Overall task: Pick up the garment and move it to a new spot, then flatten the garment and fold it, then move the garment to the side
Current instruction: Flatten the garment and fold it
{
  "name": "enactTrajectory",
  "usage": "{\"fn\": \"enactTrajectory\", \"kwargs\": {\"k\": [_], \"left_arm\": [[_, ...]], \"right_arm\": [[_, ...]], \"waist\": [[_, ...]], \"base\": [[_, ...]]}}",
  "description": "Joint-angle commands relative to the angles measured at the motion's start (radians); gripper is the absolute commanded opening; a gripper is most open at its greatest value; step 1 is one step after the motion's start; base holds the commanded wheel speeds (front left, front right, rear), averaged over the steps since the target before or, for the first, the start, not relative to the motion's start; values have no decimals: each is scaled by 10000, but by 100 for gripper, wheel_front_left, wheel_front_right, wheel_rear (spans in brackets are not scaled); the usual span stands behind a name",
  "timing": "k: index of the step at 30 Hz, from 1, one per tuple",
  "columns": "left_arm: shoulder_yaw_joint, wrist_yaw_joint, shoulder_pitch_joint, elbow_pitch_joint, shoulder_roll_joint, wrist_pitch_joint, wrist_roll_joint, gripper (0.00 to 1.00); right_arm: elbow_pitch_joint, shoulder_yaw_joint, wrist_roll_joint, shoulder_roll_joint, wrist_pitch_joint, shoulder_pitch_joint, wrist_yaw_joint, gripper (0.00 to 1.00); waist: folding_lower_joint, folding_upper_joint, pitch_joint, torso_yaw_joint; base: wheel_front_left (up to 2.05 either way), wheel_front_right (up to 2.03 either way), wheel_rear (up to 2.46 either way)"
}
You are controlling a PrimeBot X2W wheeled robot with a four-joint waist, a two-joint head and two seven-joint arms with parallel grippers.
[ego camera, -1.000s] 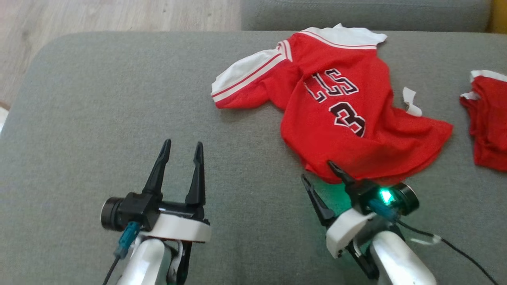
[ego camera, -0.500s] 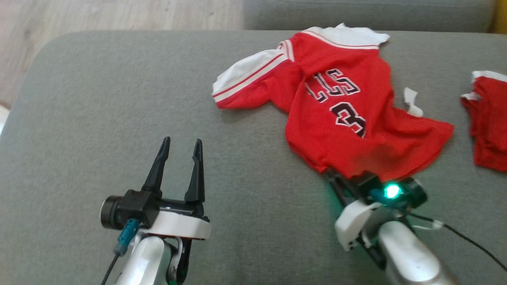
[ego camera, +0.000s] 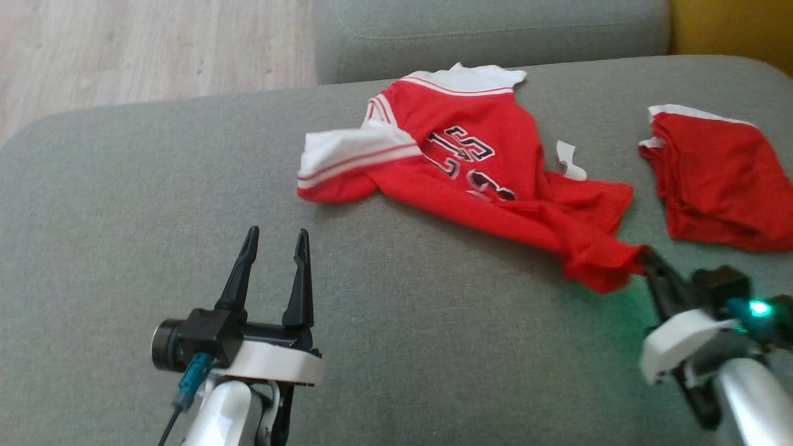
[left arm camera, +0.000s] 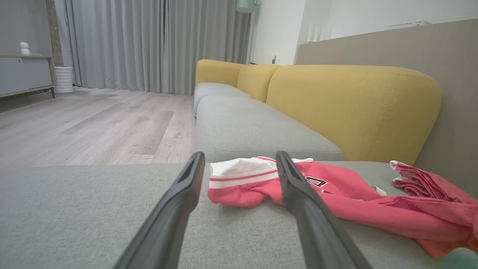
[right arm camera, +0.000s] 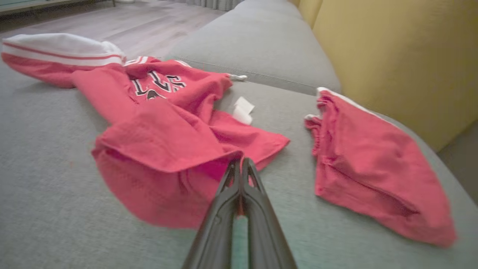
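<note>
On the grey sofa cushion (ego camera: 124, 217) the garment (ego camera: 477, 167), a red jersey with white sleeves and dark lettering, lies rumpled just above the middle of the head view, toward 1 o'clock. Its white sleeve (ego camera: 353, 152) points to 9 o'clock, and its body is drawn into a stretched ridge that runs down toward 4 o'clock. At that end the right gripper (ego camera: 646, 257) has its two dark fingers pressed together on the bunched red hem, pinching the cloth. The right wrist view shows those fingers closed tip to tip, with the fabric folded and gathered at 9 to 10 o'clock from the tips. A green light (ego camera: 757, 308) glows on that wrist and tints the cushion beside it. The left gripper (ego camera: 276, 232) is at 7 o'clock in the head view, over the cushion and well apart from the garment, its fingers spread, holding nothing and pointing to 12 o'clock. In the left wrist view the white sleeve shows between the spread fingers, farther off on the cushion. A small white label (ego camera: 567, 161) lies at the garment's 3 o'clock edge. A second red piece (ego camera: 718, 179) with a white band lies apart from the garment at 2 o'clock, near the yellow backrest (left arm camera: 354, 104). Pale wood floor (ego camera: 124, 49) shows at 11 o'clock
</note>
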Motion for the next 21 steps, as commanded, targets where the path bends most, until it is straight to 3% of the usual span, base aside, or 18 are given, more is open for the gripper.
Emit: {"fn": "enactTrajectory", "kwargs": {"k": [1, 2, 3, 4, 11, 21], "left_arm": [[313, -19, -268, -338, 43, -65, 44, 100], [306, -22, -270, -338, 43, -65, 38, 100], [294, -27, -276, -335, 43, -65, 32, 100], [282, -34, -284, -329, 43, -65, 29, 100], [342, -84, -302, -283, 43, -65, 101, 100], [433, -142, -381, -322, 43, -65, 162, 100]], "right_arm": [[-392, -106, -40, -213, 123, -93, -7, 0], [-455, -396, -154, -208, 269, -40, -7, 0], [-552, -648, -309, -186, 329, -7, -7, 43], [-640, -930, -443, -113, 348, 11, -7, 100], [-1567, -2131, -1183, 936, -226, -119, -7, 100], [-2280, -697, -395, 1706, -1411, 88, -7, 100]], "waist": [[1, 0, -33, -36], [1, 0, -41, -41], [1, 0, -42, -34], [1, 0, -43, -21], [1, 0, -24, 142], [1, 0, 37, 369]], "base": [[0, 0, 0], [0, 0, 0], [0, 0, 0], [0, 0, 0], [0, 0, 0], [0, 0, 0]]}}
